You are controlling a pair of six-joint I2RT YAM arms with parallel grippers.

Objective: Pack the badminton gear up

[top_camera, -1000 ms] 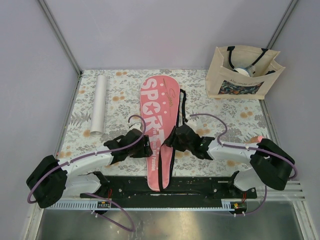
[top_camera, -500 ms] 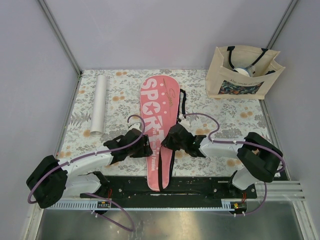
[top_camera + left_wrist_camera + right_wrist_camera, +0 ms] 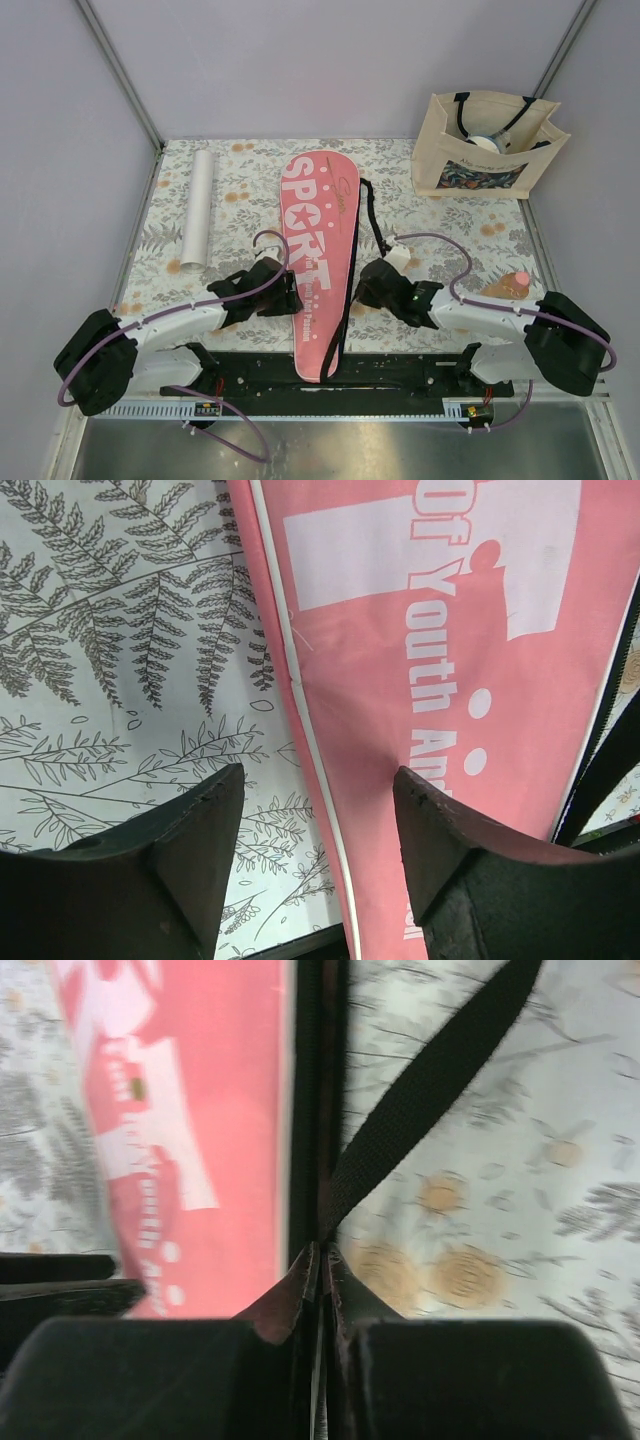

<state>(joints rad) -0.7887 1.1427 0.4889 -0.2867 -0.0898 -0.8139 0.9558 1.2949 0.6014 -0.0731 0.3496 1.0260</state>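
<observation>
step: we are judging the pink cover (image 3: 318,230), lying lengthwise on the counter (image 3: 470,225), is being readied for packing | right claw (image 3: 322,1250) is clenching the black strap (image 3: 440,1080), arm stretching low | left claw (image 3: 320,780) is hovering released astride the cover's left edge | next: we are expecting a steady strap pull

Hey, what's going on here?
A robot is handling a long pink racket cover lettered SPORT, lying flat on the floral table. The left end effector stands open astride its left edge. The right end effector is shut where the black strap meets the cover's right edge. A white tube lies off to its left.
</observation>
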